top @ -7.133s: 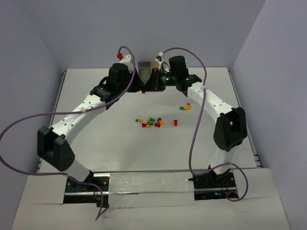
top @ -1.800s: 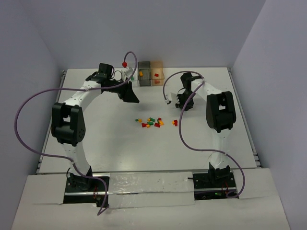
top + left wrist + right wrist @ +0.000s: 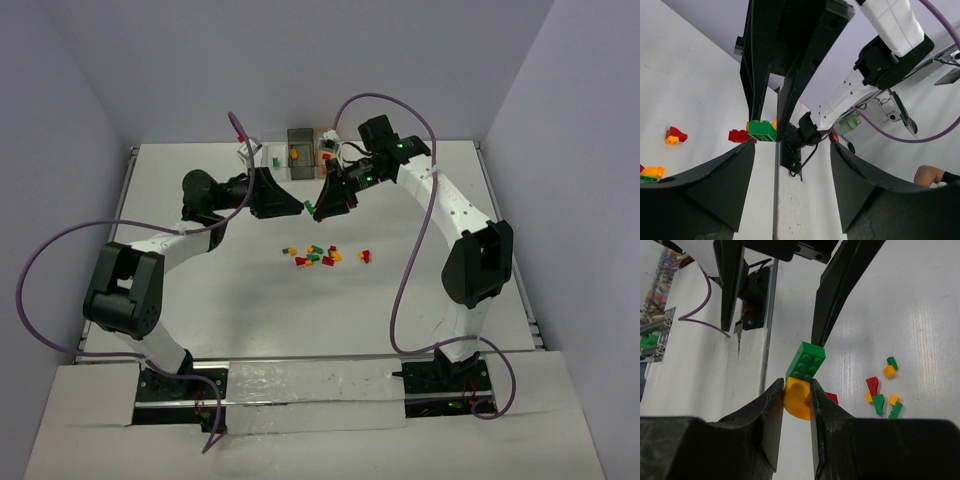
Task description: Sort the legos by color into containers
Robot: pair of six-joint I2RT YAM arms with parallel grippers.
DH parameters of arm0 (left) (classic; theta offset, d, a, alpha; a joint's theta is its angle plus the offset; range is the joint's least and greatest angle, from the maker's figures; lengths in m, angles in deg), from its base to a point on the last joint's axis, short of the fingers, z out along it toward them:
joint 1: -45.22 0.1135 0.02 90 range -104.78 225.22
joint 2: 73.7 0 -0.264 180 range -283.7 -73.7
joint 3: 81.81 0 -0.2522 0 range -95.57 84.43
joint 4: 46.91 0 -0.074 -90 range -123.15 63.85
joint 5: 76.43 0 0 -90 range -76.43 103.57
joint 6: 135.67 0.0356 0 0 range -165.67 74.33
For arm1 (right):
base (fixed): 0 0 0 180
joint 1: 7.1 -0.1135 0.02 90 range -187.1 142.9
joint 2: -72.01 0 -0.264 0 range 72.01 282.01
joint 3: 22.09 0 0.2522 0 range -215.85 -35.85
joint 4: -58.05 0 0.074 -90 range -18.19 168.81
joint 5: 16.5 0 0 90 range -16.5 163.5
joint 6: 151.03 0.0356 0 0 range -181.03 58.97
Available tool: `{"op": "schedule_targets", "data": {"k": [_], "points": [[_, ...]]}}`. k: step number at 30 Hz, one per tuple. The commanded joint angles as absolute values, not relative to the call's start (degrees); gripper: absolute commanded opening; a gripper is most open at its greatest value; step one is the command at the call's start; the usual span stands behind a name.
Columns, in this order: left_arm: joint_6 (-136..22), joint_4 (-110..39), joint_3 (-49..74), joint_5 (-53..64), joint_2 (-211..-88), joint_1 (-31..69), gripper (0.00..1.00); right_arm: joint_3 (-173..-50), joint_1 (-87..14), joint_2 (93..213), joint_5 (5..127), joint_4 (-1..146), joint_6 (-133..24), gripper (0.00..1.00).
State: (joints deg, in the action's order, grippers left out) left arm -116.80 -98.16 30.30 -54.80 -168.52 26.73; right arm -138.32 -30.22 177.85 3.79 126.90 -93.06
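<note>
My right gripper (image 3: 796, 399) is shut on an orange-yellow lego (image 3: 798, 401), and a green brick (image 3: 806, 360) is stuck on that lego's far end. My left gripper (image 3: 790, 150) faces it with its jaws wide apart and nothing pinched; the green brick (image 3: 762, 130) hangs just beyond its fingertips. From above, both grippers (image 3: 297, 208) (image 3: 318, 211) meet nose to nose over the table's back half. Loose legos (image 3: 320, 255) lie in a small cluster mid-table. The containers stand at the back: clear (image 3: 270, 160), smoky grey (image 3: 300, 150), and orange-tinted (image 3: 328, 148), which is partly hidden.
Purple cables (image 3: 400, 260) loop off both arms over the table. Grey walls close the back and sides. A metal rail (image 3: 535, 320) runs along the table's right edge.
The right gripper has lifted the orange-yellow and green pair off the table's right part and carried it to the middle. The left gripper has swung in to face it.
</note>
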Motion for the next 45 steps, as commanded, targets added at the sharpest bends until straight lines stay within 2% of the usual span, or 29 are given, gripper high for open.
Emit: {"op": "schedule_targets", "data": {"k": [1,5,8,14,19,29,35,39,43,44,45], "points": [[-109.08,-87.82,28.23,-52.26,-165.98,25.80,0.69,-138.41,-31.10,174.05,1.78,124.51,-91.70,0.00],[-105.27,-82.12,27.70,-51.08,-165.46,25.80,0.68,-138.41,-31.31,173.75,1.78,124.50,-91.53,0.00],[-105.98,-83.11,27.52,-50.95,-165.53,25.80,0.65,-138.35,-31.57,173.44,1.87,124.54,-91.72,0.00],[-116.67,-99.37,29.36,-51.92,-166.67,25.74,0.58,-139.21,-32.03,174.21,1.90,125.63,-92.49,0.00],[-124.04,-109.29,29.81,-52.42,-168.31,25.47,0.57,-140.04,-32.23,175.00,1.78,126.17,-92.65,0.00],[-120.66,-104.31,29.25,-52.09,-168.45,25.18,0.53,-140.47,-32.80,174.76,1.26,126.21,-92.55,0.00],[-112.86,-91.89,27.71,-51.19,-167.39,25.09,0.45,-139.80,-33.03,174.05,2.28,124.49,-90.94,0.00],[-104.15,-78.65,25.47,-49.98,-166.65,25.09,0.35,-138.59,-33.29,173.53,5.77,121.25,-87.84,0.00],[-102.23,-76.88,25.39,-49.89,-166.34,25.29,0.05,-138.30,-33.32,173.44,6.87,120.62,-87.13,0.00],[-102.45,-76.82,25.48,-49.98,-166.37,25.51,0.00,-138.15,-33.29,173.38,7.18,120.62,-87.25,0.00],[-102.62,-76.64,25.54,-50.16,-166.43,25.80,0.00,-137.97,-33.29,173.26,7.59,120.68,-87.49,0.00]]}}
